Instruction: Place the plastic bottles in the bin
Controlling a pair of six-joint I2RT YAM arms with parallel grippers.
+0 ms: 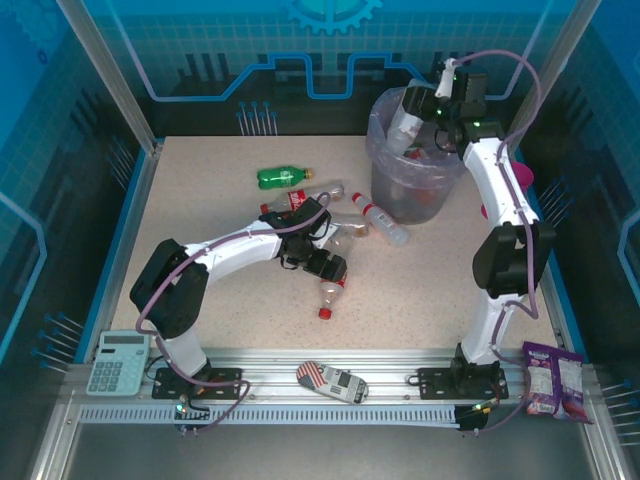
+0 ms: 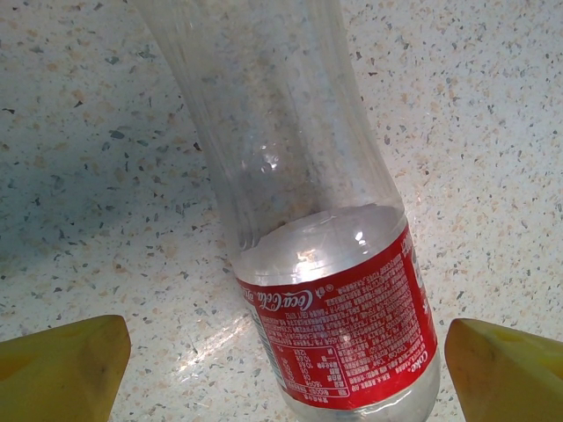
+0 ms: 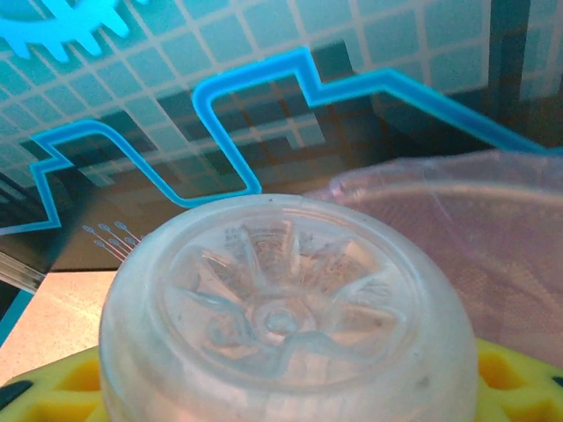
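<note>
Bottles (image 1: 385, 225) on speckled table (image 1: 200, 200), blue walls (image 1: 300, 40)

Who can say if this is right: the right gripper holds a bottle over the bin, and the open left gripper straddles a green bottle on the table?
Not quite. The left wrist view shows the open left gripper straddling a clear bottle with a red label, not a green one. The rest stands: the right gripper holds a bottle over the bin.
</note>
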